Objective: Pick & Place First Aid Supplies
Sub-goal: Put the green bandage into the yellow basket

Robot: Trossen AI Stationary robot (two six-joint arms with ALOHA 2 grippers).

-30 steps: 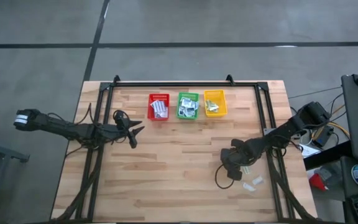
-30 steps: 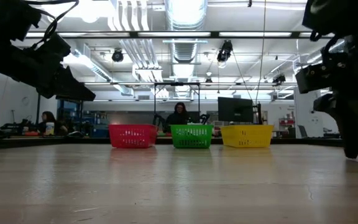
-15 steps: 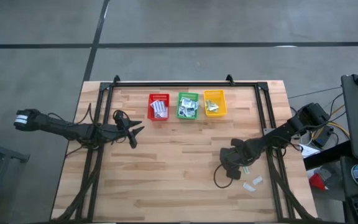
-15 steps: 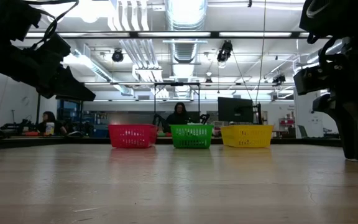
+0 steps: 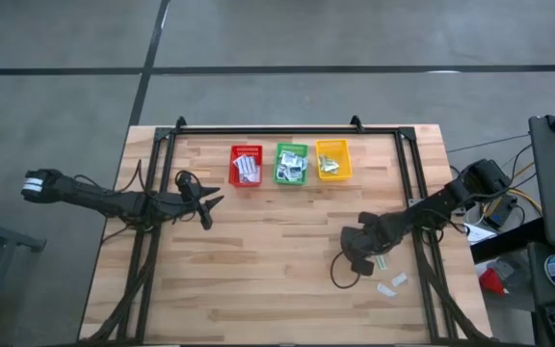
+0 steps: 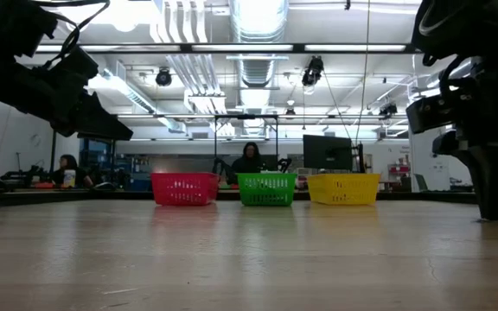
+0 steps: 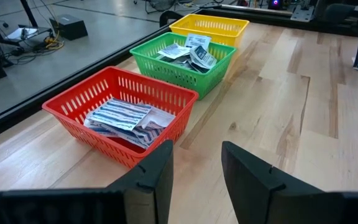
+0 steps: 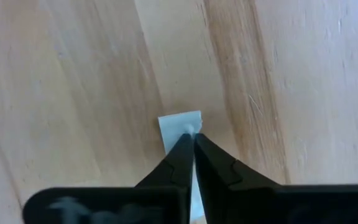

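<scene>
The right gripper [image 8: 193,138] pinches a pale packet [image 8: 180,124] flat on the table [image 8: 73,74], apparently ready to lift it toward the baskets [image 5: 290,163].

tabletop [image 5: 277,280]: pale matt wood planks | baskets [image 7: 120,115]: glossy plastic mesh | packet [image 8: 179,127]: smooth white paper

3 baskets showed red [image 7: 120,118], green [image 7: 182,62], yellow [image 7: 210,28]; blue-striped white packets [image 7: 120,115] filled the red one.
</scene>
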